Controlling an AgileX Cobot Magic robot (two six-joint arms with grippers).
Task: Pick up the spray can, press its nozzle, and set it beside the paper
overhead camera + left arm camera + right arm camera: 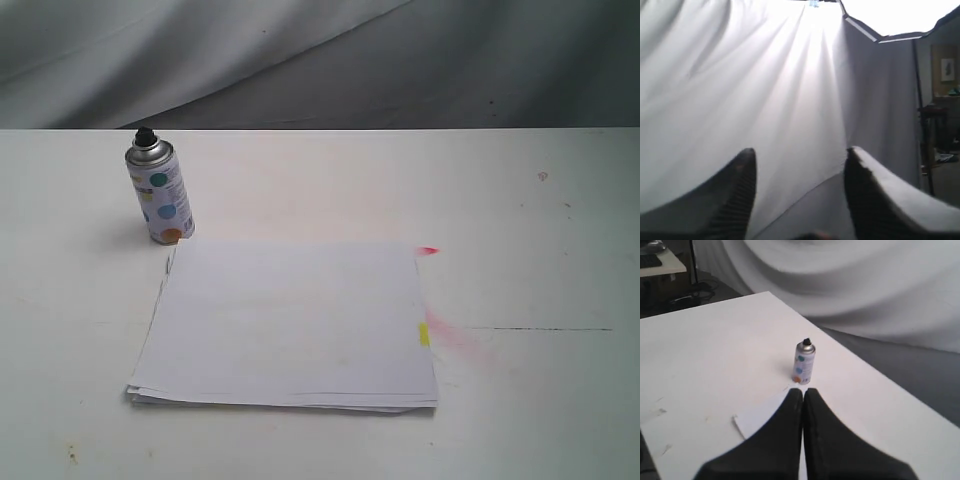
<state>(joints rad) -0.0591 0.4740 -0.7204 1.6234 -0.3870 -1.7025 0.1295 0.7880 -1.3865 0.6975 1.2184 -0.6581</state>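
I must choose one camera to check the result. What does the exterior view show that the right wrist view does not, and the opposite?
Only the exterior view: the whole paper, its yellow mark and the red stains on the table. Only the right wrist view: the right claw, shut and empty. Both: the spray can standing upright near a corner of the paper, with its black nozzle on top.

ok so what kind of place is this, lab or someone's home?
Probably a staged lab recording bench, not a home: a plain white table, a grey cloth backdrop draped behind it, and a spray can and paper stack set out. Pink spray stains mark the table.
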